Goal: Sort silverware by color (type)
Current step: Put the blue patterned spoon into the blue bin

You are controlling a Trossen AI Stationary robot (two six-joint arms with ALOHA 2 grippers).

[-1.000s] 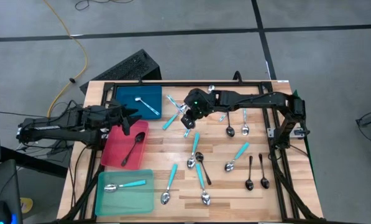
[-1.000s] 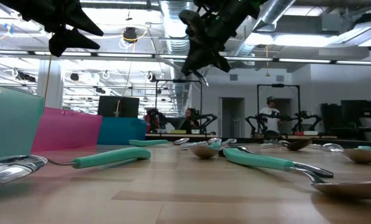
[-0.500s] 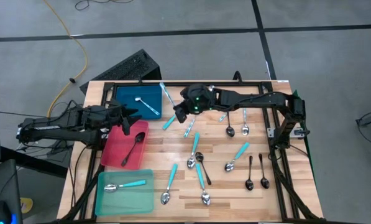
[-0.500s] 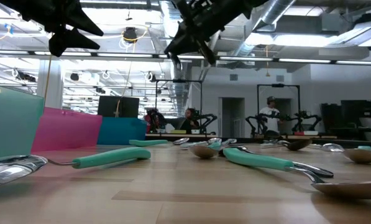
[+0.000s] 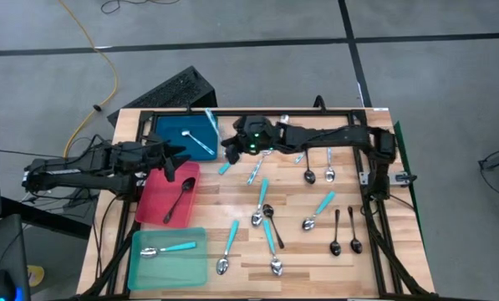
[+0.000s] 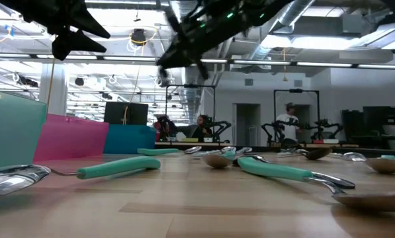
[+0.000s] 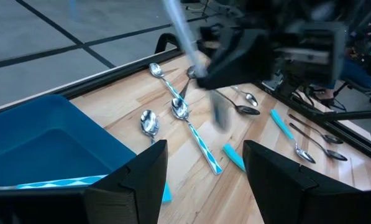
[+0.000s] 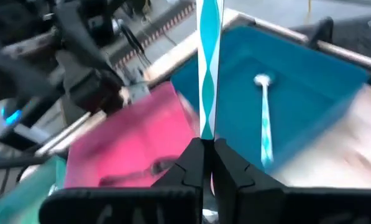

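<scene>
A: Right gripper [image 8: 204, 152] fingers [image 8: 188, 163] pinched on a striped-handle spoon [image 8: 208, 62], held by one end, the rest projecting ahead over the blue tray [image 5: 170, 134] edge

B: Left gripper [image 7: 201, 165]?

A: Jaws apart, empty, waiting over the red tray [image 5: 153, 196]

B: Handling?

A: Judged light, stiff, slick; end grip may let it swing. Mid-handle is safer. Other spoons [image 5: 266, 221] lie loose on the table [image 5: 316, 251]

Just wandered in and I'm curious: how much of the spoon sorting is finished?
Barely started. One spoon lies in each tray: blue, red, teal. The right gripper holds a striped turquoise-handled spoon at the blue tray. About a dozen spoons remain loose on the table.
</scene>
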